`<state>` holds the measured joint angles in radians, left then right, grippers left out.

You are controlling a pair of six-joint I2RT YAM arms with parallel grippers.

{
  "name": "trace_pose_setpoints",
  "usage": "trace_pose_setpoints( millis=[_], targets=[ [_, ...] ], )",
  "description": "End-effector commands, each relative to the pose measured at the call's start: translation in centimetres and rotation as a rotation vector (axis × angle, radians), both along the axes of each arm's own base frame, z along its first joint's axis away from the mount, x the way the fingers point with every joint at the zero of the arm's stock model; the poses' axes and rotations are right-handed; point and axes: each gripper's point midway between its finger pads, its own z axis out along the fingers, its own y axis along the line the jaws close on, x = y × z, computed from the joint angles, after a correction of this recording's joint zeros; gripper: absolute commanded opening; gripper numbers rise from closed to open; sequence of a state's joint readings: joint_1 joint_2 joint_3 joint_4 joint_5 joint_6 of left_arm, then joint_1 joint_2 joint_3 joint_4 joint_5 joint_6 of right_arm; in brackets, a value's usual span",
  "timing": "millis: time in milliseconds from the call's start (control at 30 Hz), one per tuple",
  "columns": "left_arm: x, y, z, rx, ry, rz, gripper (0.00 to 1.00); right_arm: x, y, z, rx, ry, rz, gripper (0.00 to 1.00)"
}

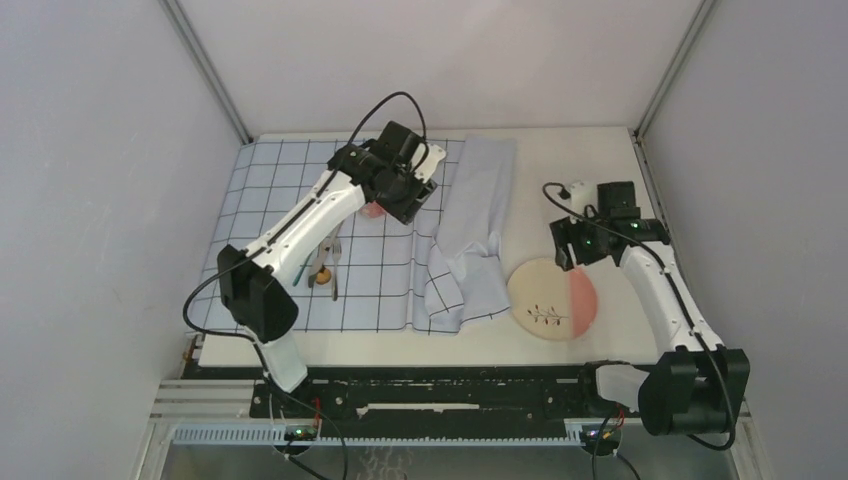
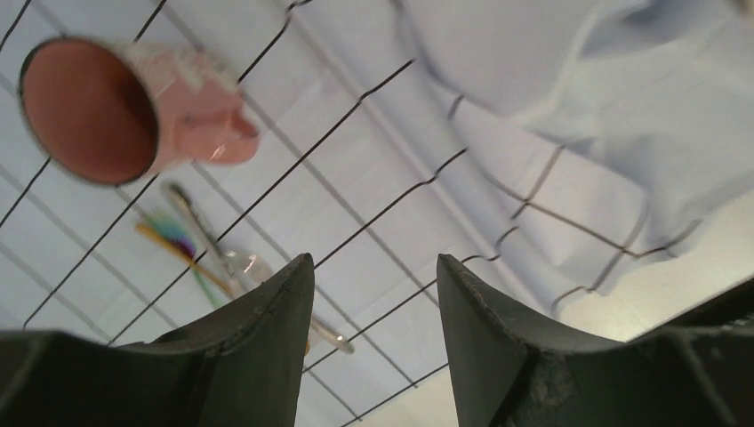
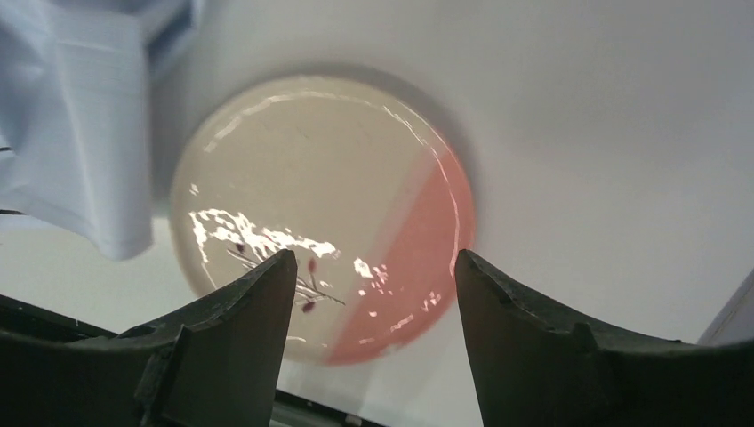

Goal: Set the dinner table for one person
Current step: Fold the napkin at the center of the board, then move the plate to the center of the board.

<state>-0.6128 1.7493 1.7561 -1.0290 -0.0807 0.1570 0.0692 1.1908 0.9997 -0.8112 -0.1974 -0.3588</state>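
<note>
1. Closest to the lens, in the right wrist view, the right gripper (image 3: 374, 267) hangs with its dark jaws apart and nothing between them.
2. Straight below that gap lies the round cream ceramic plate with a pink segment and twig motif (image 3: 322, 213). It sits flat on the large cream-white bench (image 3: 578, 107), at the lower right of the overhead frame.
3. Over at the upper middle of the overhead frame, the left gripper (image 2: 374, 267) is likewise spread and empty, hovering above the pale-blue black-gridded cloth (image 2: 373, 169).
4. At the upper left of its view sits the pink ceramic mug (image 2: 133, 111), mouth toward the camera. Below it lies cutlery with coloured handles (image 2: 191, 240), its long axis running diagonally toward the gripper.
5. The cloth's right side is bunched into a rumpled fold (image 1: 470, 240), with its lower corner just beside the plate's left rim. I cannot tell whether they touch.
6. I judge the plate to be the right arm's job, since that arm is much nearer. Being round, it has no axis to align with, only a rim to catch. To reach the cloth it would have to go left, and the fold lies in that path.
</note>
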Motion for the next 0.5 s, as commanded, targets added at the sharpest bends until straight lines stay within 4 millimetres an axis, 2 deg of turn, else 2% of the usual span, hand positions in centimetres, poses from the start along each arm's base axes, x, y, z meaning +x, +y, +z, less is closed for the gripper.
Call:
trace_pose_setpoints(
  millis=[0,67,133,233,267,300,367,467],
  targets=[
    [-2.0,-5.8,2.4,-0.165,0.087,-0.131,0.58,-0.8,-2.5,-0.3,0.058,0.019,-0.048,0.75],
    [-2.5,-7.1,2.4,-0.195,0.123,-0.154,0.58,-1.4,-3.9,-1.5,0.038,0.059,-0.079,0.75],
    [-2.6,-7.5,1.9,-0.193,0.135,-0.154,0.58,-2.1,-5.0,-2.5,0.006,0.092,-0.09,0.74],
    [-2.5,-7.5,1.6,-0.184,0.128,-0.151,0.58,-3.1,-5.0,-3.2,-0.002,0.122,-0.072,0.65],
    [-2.5,-7.4,1.5,-0.183,0.126,-0.151,0.58,-3.4,-4.6,-3.1,0.015,0.13,-0.058,0.58],
    [-2.5,-7.4,1.4,-0.182,0.127,-0.151,0.58,-3.7,-4.2,-3.1,0.032,0.138,-0.046,0.44],
    [-2.5,-7.2,1.3,-0.178,0.121,-0.149,0.58,-4.1,-3.4,-3.2,0.061,0.153,-0.03,0.26],
    [-2.4,-6.8,1.0,-0.156,0.115,-0.144,0.58,-4.3,-3.1,-4.3,0.043,0.197,-0.018,0.03]
  ],
)
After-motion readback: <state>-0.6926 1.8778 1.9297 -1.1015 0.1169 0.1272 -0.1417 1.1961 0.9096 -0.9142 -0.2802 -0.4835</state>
